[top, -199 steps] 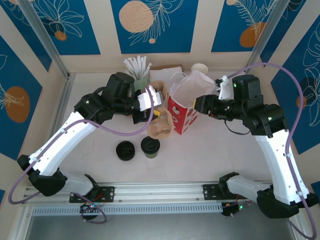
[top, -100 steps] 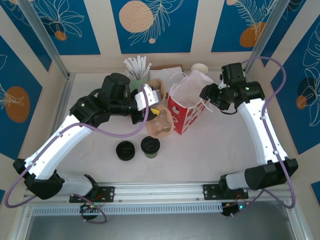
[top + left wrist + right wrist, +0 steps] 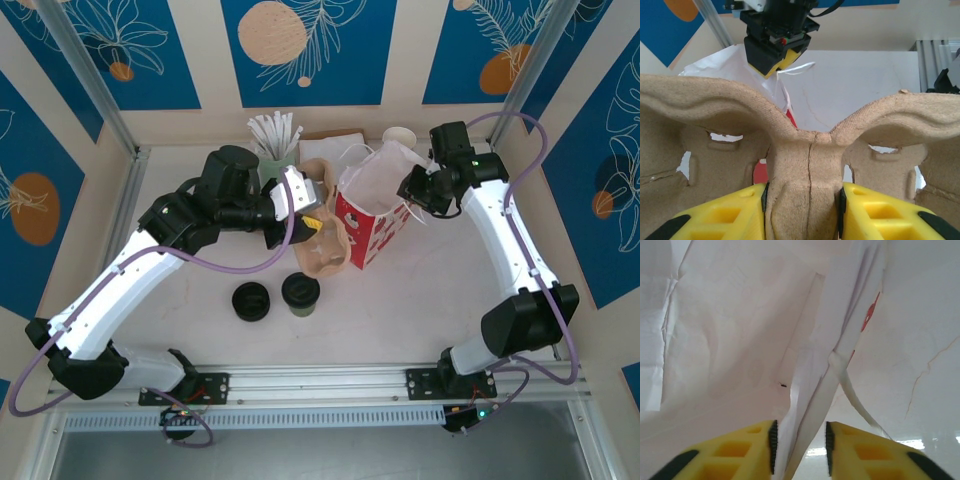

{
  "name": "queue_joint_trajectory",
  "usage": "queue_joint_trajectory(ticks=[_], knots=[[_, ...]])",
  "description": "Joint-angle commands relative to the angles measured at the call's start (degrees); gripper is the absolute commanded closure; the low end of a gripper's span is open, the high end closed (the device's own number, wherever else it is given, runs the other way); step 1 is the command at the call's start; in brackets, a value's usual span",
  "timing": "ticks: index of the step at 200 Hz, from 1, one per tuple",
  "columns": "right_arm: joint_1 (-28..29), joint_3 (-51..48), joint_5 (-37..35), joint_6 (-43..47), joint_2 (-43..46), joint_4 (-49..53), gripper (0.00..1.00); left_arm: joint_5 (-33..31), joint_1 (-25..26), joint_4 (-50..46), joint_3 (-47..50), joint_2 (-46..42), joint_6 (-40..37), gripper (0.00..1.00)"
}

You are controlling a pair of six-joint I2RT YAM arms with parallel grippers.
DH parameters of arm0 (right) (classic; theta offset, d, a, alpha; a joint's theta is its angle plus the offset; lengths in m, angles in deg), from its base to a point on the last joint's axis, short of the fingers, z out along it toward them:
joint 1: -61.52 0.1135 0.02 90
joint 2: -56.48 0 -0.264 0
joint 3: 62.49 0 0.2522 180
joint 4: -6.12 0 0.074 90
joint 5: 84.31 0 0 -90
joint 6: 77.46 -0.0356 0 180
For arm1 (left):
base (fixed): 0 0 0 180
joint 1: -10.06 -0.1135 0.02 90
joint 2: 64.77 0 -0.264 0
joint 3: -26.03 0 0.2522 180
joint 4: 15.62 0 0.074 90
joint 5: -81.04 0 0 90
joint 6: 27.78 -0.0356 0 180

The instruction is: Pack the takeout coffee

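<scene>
So the left gripper (image 3: 803, 195) is clamped on the middle ridge of the pulp carrier (image 3: 805, 145), holding it right at the 9 o'clock side of the red bag (image 3: 372, 228). The right gripper (image 3: 800, 432) has the bag's white rim between its fingers, up at the bag's 2 o'clock corner. Honestly can't tell if it's really pinching.

The takeout coffee (image 3: 300, 292) sits on the table at 6 o'clock from the carrier, lid on and nothing touching it, with a loose black lid (image 3: 250, 301) at its 9 o'clock.

My worry: that flimsy rim slips or folds, the mouth collapses, and the carrier snags or tips the bag. A low swing could also knock the cup over.
</scene>
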Motion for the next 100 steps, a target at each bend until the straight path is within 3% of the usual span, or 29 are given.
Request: queue_joint_trajectory(ticks=[1,22,49,100], knots=[[-0.31,1.05,1.53,1.62,0.0,-0.27,0.77,4.22,0.58,1.58,-1.2,-1.16,2.01,0.63],[-0.31,1.55,2.0,3.74,0.59,0.71,0.89,5.22,0.56,2.16,-1.32,-1.65,3.07,0.63],[-0.32,2.37,2.78,6.07,2.4,2.77,0.98,6.83,0.56,3.39,-1.39,-2.37,4.92,0.63],[1.02,2.79,6.06,9.65,7.93,6.58,1.0,10.22,0.57,4.12,-2.23,-2.32,6.97,0.63]])
